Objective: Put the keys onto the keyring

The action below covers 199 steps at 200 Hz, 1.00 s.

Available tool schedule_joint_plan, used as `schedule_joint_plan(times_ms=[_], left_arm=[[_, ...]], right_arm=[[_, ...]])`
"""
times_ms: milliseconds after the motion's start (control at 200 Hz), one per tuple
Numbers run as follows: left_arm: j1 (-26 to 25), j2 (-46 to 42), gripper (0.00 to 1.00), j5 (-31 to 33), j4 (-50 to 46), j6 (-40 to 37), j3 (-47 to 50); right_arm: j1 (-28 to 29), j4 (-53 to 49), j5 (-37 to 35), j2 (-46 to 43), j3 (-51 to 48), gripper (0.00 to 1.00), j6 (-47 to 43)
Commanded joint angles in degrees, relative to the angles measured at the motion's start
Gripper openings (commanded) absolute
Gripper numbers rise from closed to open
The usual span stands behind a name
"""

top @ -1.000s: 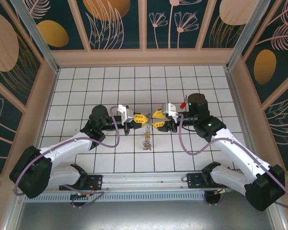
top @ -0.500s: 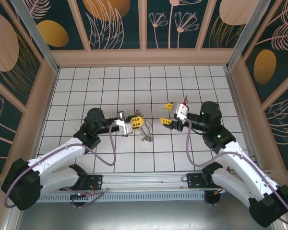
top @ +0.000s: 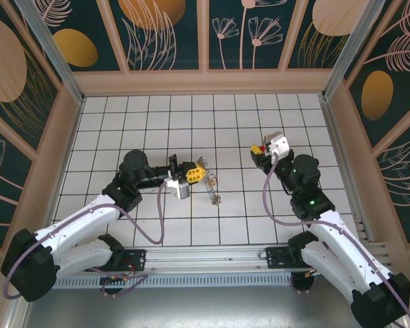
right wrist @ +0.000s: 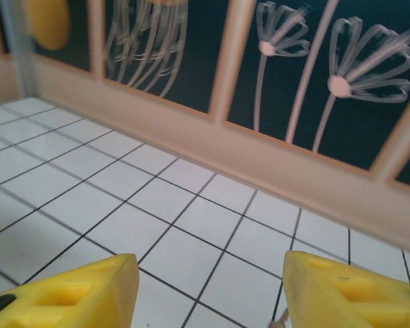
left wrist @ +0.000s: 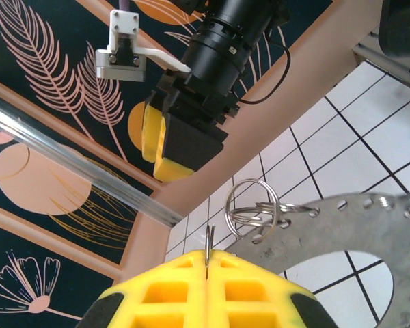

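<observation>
Right tool (top: 258, 149) pulled away, fingers apart, left tool (top: 196, 170) clamping keyring (left wrist: 355, 229)

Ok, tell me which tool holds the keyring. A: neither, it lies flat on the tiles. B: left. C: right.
B: the left tool is shut on the edge of the keyring, while the right tool stands open, away from it.
</observation>
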<state>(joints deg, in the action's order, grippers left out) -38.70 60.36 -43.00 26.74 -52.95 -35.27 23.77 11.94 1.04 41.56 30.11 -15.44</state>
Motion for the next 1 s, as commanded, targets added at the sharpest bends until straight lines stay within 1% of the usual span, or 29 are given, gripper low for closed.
schedule_joint_plan(times_ms=[0, 150, 210, 265, 315, 375, 400, 440, 491, 561, 631, 716, 761, 851, 921, 991], left_arm=[[-0.3, -1.2, 0.0, -0.3, 1.5, -2.7, -1.2], [-0.4, -0.9, 0.0, -0.1, 2.3, -2.5, -1.2], [-0.3, -0.8, 0.0, 0.2, 2.6, -2.2, -1.2], [-0.3, -0.4, 0.0, 0.7, 3.1, -1.1, -1.1], [-0.3, -0.2, 0.0, 1.9, 5.2, 2.6, -1.0], [-0.3, 0.6, 0.0, 6.0, 7.2, 12.6, -1.6], [-0.3, 1.1, 0.0, 7.8, 6.6, 16.2, -2.4], [-0.3, 2.0, 0.0, 9.9, 5.4, 20.6, -3.5], [-0.3, 2.6, 0.0, 10.5, 5.6, 24.3, -3.3], [-0.3, 2.5, 0.0, 10.1, 11.5, 28.8, -0.3], [-0.3, 2.0, 0.0, 12.1, 17.5, 33.6, 3.0], [-0.3, 1.5, 0.0, 13.3, 20.0, 35.7, 5.2], [-0.3, 1.3, 0.0, 13.9, 20.2, 36.4, 5.7], [-0.3, 0.9, 0.0, 14.5, 21.2, 38.4, 6.3], [-0.3, 0.7, 0.0, 15.0, 23.1, 41.3, 7.1], [-0.3, 0.5, 0.0, 15.6, 26.0, 44.3, 8.3]], right_arm=[[-2.8, 3.2, -5.3, 0.5, -0.6, 0.58, 10.4], [-6.9, 0.8, -5.6, 3.3, 0.4, 0.59, 20.0], [-8.8, -2.3, -6.2, 5.6, 2.0, 0.59, 24.7], [-10.9, -7.1, -6.8, 8.9, 4.7, 0.6, 29.9], [-13.5, -11.7, -5.1, 12.2, 7.7, 0.57, 34.2], [-16.4, -16.0, -1.4, 17.1, 11.0, 0.5, 37.3], [-17.0, -17.2, 0.2, 19.2, 12.0, 0.47, 38.1], [-17.6, -18.7, 1.2, 21.7, 13.4, 0.45, 38.8], [-17.8, -20.3, 2.3, 25.4, 15.0, 0.44, 39.5], [-18.3, -22.4, 4.0, 30.1, 17.2, 0.39, 40.3], [-18.7, -23.8, 6.6, 35.5, 19.7, 0.37, 40.5], [-18.5, -22.5, 8.8, 41.0, 21.8, 0.37, 40.6], [-18.4, -21.9, 9.9, 44.2, 23.8, 0.35, 39.5], [-18.2, -22.5, 9.5, 49.2, 27.3, 0.34, 39.1], [-18.6, -23.0, 9.0, 53.0, 30.2, 0.34, 40.1], [-19.3, -23.0, 10.5, 56.0, 32.0, 0.32, 42.7]])
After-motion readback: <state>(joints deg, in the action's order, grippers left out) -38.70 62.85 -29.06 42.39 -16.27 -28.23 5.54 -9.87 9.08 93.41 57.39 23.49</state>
